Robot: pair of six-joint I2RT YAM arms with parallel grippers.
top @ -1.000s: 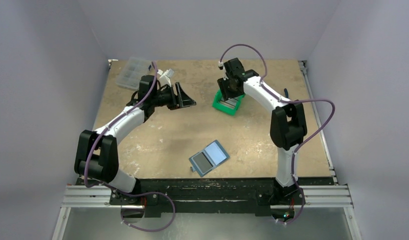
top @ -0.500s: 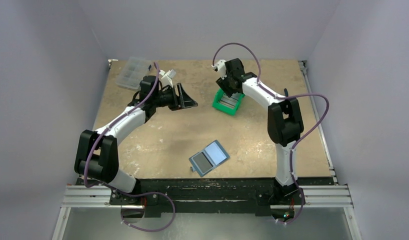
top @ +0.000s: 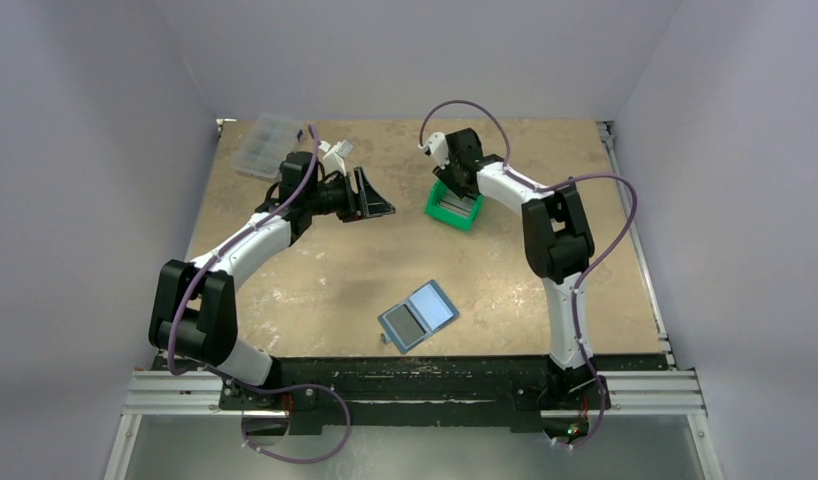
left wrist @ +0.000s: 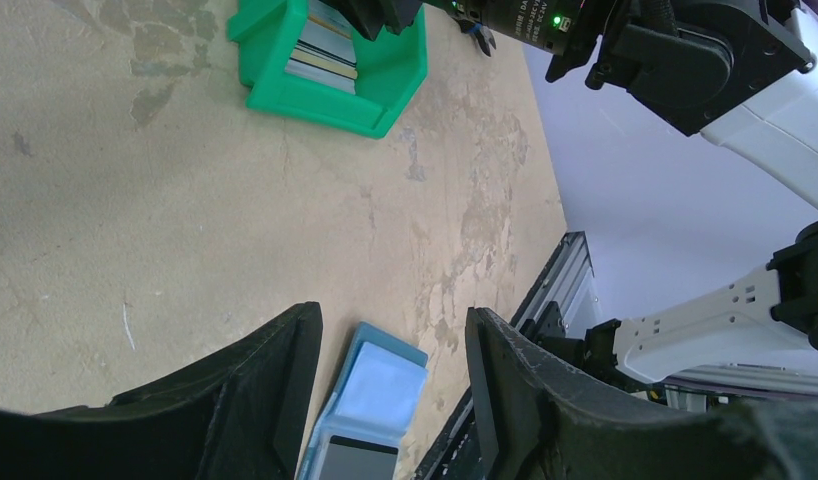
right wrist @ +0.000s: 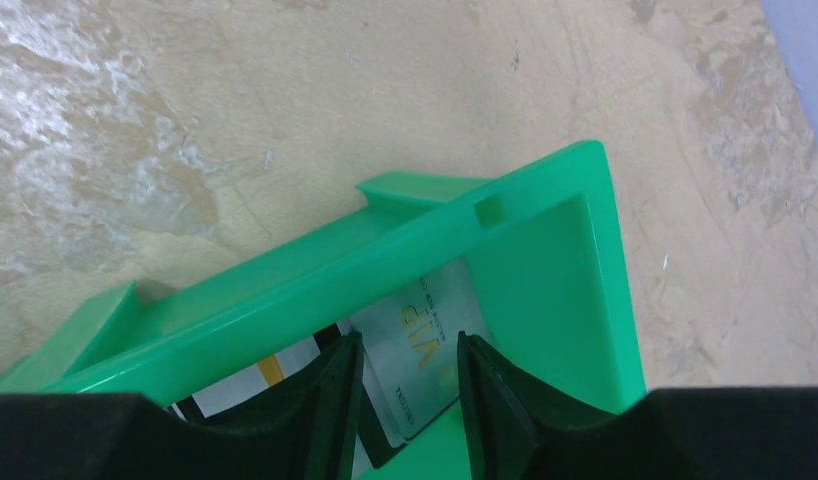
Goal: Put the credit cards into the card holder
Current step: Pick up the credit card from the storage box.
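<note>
My right gripper (right wrist: 405, 352), jaws narrow, sits in the far green bin (right wrist: 550, 260) among credit cards (right wrist: 425, 305). My left gripper (left wrist: 390, 322) gapes wide.

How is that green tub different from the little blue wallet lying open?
The green tub is a walled box, the blue wallet a flat open fold. The tub sits far back under the right pincer; the wallet lies nearer the front, untouched. Both rest on the table.

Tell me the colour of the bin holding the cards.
The bin is bright green; right wrist view shows it best.
</note>
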